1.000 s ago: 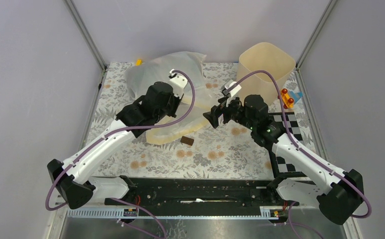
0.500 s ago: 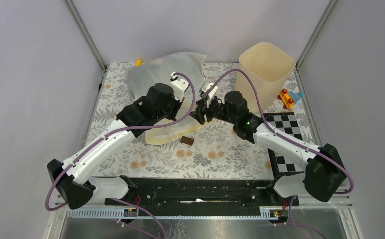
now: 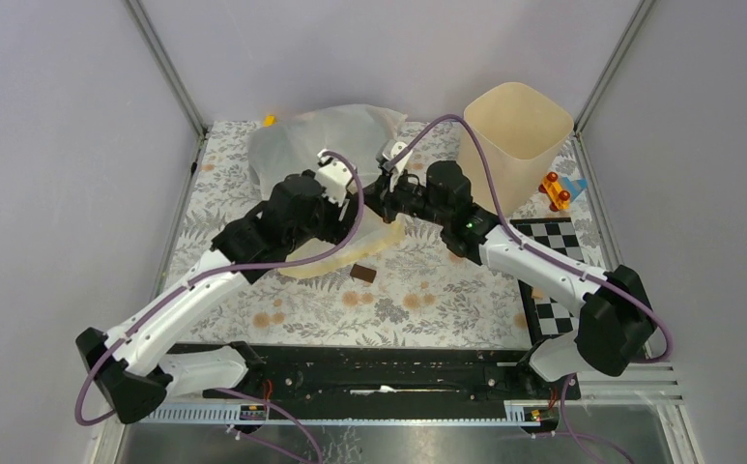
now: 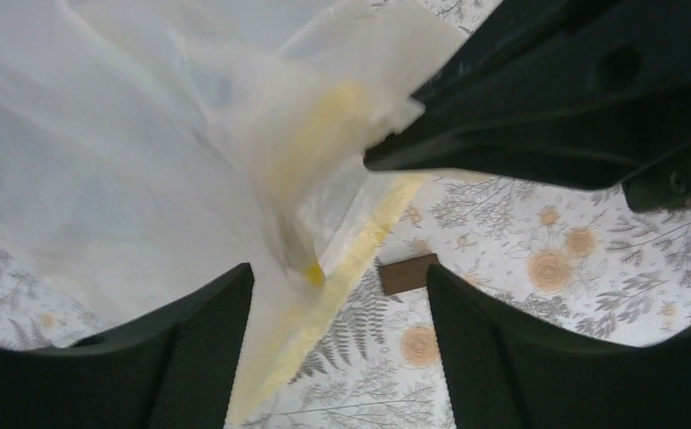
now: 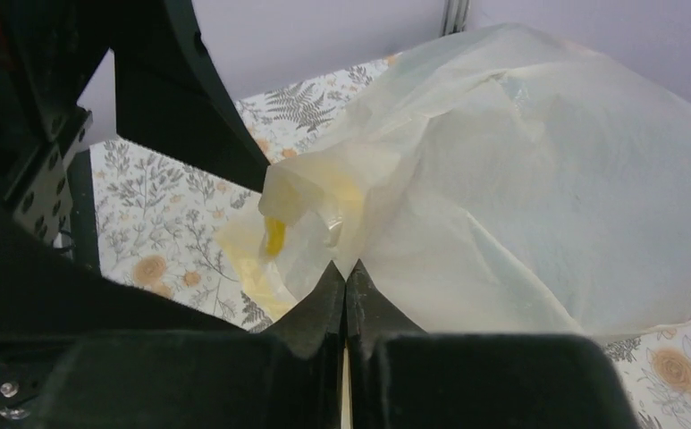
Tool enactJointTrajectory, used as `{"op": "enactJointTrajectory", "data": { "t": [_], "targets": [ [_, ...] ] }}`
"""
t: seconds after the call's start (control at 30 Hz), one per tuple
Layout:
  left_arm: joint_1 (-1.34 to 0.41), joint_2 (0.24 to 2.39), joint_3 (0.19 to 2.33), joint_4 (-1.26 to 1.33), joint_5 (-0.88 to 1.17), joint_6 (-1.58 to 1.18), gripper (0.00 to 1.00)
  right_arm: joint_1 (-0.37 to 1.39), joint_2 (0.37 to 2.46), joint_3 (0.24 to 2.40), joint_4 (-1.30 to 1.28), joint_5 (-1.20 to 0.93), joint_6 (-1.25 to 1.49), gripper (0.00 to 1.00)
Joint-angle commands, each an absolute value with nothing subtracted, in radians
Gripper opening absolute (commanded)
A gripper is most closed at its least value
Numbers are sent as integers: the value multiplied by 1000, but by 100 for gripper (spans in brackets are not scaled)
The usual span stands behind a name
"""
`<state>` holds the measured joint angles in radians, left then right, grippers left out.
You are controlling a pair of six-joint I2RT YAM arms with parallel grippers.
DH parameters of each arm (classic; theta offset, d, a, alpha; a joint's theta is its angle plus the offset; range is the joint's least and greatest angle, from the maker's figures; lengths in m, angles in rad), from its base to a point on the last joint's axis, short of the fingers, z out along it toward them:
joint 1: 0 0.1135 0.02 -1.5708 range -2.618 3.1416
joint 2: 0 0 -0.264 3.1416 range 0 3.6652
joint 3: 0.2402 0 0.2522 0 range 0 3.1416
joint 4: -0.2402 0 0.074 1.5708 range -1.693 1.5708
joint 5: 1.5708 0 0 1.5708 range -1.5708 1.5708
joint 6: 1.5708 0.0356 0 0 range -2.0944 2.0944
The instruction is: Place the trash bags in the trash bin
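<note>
A whitish bag [image 3: 292, 145] lies on floral cloth [image 3: 427, 290], brown block [image 3: 364, 275] near it

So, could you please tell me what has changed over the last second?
The right gripper swung left to the white bag and shut on its yellowish rim. The left gripper opened, let go of that bag and drew back a little toward the arm bases. The bin stayed put.
</note>
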<state>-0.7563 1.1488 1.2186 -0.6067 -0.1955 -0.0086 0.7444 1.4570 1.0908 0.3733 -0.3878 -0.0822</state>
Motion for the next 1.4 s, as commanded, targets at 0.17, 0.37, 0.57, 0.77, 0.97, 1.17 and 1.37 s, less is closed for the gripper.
{"op": "enactJointTrajectory", "data": {
  "t": [0.17, 0.37, 0.57, 0.77, 0.97, 1.17, 1.37],
  "targets": [
    [-759, 956, 968, -279, -312, -41, 97, 750, 1477, 1175, 411, -426, 36, 0],
    [-759, 997, 914, -159, -438, -23, 98, 750, 1476, 1174, 414, -436, 53, 0],
    [-758, 1013, 910, -76, -533, -20, 37, 751, 1471, 1172, 373, -377, 50, 0],
    [-759, 1032, 1050, -234, -409, -24, 0, 750, 1411, 1122, 348, -81, 40, 1],
    [-758, 1107, 1219, -423, -253, -29, 0, 751, 1314, 1044, 358, 113, 37, 27],
    [-759, 1183, 1332, -511, -168, -8, 0, 750, 1187, 946, 350, 58, 55, 67],
    [-757, 1236, 1394, -566, -227, -41, 0, 751, 1057, 738, 587, -135, 83, 59]
  ]
}}
